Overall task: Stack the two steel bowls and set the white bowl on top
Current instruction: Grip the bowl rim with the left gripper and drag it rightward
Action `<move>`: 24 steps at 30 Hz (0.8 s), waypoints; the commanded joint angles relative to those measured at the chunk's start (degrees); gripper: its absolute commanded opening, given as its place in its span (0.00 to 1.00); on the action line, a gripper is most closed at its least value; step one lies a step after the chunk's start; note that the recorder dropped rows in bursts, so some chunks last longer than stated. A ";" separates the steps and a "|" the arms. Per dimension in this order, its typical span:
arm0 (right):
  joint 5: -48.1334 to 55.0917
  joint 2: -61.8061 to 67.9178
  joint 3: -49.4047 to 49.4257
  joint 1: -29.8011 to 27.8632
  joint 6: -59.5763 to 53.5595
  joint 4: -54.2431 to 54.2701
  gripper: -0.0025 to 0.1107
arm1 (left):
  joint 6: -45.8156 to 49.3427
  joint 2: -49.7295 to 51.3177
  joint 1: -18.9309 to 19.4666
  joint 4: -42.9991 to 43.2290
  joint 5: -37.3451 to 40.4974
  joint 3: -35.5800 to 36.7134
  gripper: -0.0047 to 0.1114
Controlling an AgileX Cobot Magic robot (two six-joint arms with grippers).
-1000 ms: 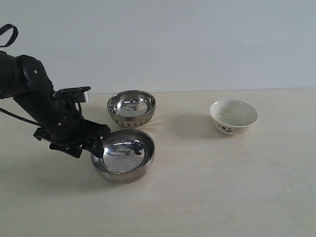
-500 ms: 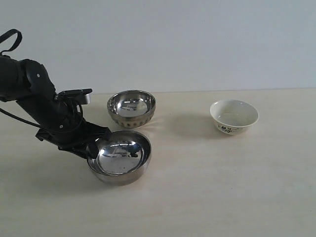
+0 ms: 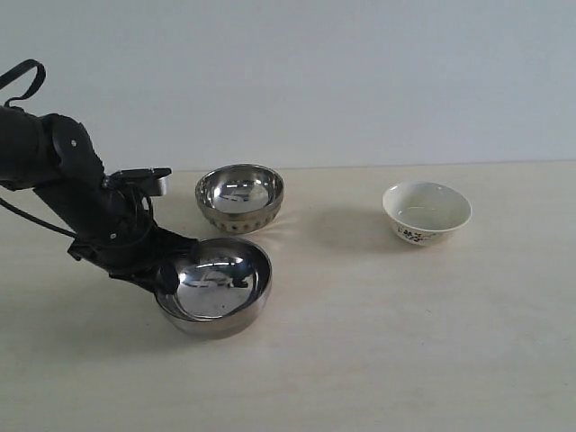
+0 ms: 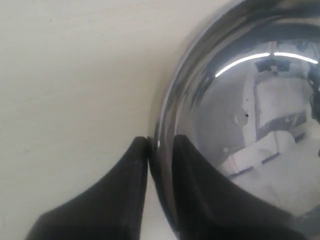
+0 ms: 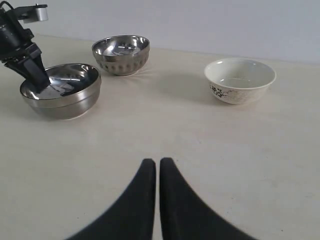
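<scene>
Where the black left gripper (image 3: 167, 274) reached the near left of the pale table (image 3: 405, 351), we saw its jaws pinching the left rim of the shiny plain-sided round steel bowl (image 3: 219, 290), one finger inside and one outside. Just beyond stood the round steel bowl with a dimpled band (image 3: 239, 198), not touching it. The small cream-white ceramic bowl with dark floral print (image 3: 427, 211) sat well off to the right. The right gripper (image 5: 157, 163) had its jaws pressed together, holding nothing.
</scene>
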 commanded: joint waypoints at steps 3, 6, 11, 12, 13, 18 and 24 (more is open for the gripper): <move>-0.28 -0.33 -0.02 -0.33 -0.20 -0.31 0.02 | 0.40 2.11 -0.31 -1.55 -0.39 -0.31 0.17; -0.28 -0.33 -0.02 -0.33 -0.20 -0.31 0.02 | 0.80 1.73 -0.31 -1.55 -0.39 -0.43 0.14; -0.28 -0.33 -0.02 -0.33 -0.20 -0.31 0.02 | 2.44 -0.26 -0.31 -1.68 0.95 -0.43 0.07; -0.28 -0.33 -0.02 -0.33 -0.20 -0.31 0.02 | 2.94 -0.91 -0.31 -1.68 1.18 -0.43 0.07; -0.28 -0.33 -0.02 -0.33 -0.20 -0.31 0.02 | 3.19 -1.35 -0.31 -1.68 1.47 -0.43 0.07; -0.28 -0.33 -0.02 -0.33 -0.20 -0.31 0.02 | 3.18 -4.37 -0.31 -1.68 3.14 -0.43 0.07; -0.28 -0.33 -0.02 -0.33 -0.20 -0.31 0.02 | 3.30 -7.70 -0.31 -1.68 8.91 -0.43 0.07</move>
